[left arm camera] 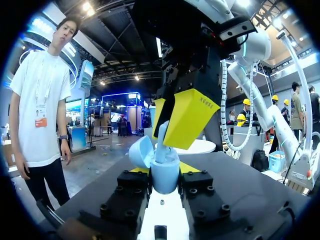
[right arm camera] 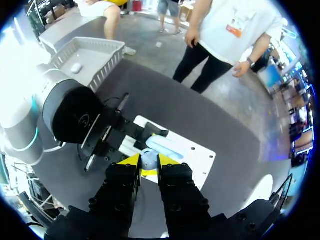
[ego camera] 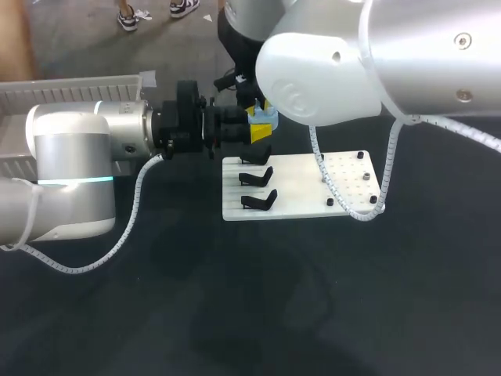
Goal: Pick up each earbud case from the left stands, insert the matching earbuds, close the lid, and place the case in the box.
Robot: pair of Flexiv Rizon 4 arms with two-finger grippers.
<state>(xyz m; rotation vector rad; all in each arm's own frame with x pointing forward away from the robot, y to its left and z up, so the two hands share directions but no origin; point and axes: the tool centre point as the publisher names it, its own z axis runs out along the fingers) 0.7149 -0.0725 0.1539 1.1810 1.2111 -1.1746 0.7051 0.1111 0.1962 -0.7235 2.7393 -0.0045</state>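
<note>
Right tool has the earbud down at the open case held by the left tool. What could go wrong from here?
1. The earbud in the right tool looks only partly in the case. If misaligned, pushing could jam it or twist the case in the left tool.
2. The open lid stands right beside the right tool's yellow tips and might get knocked on withdrawal.
3. A dropped earbud could land among the black stands nearby.

Left arm (ego camera: 70, 168) and right arm (ego camera: 391, 55) have smooth silver-white shells, the left a teal light ring (ego camera: 74, 182). White ribbed cables (ego camera: 125, 233) run alongside. Left gripper (left arm camera: 165, 170) and right gripper (right arm camera: 148, 162) are black, screw-studded, yellow-tipped.
</note>
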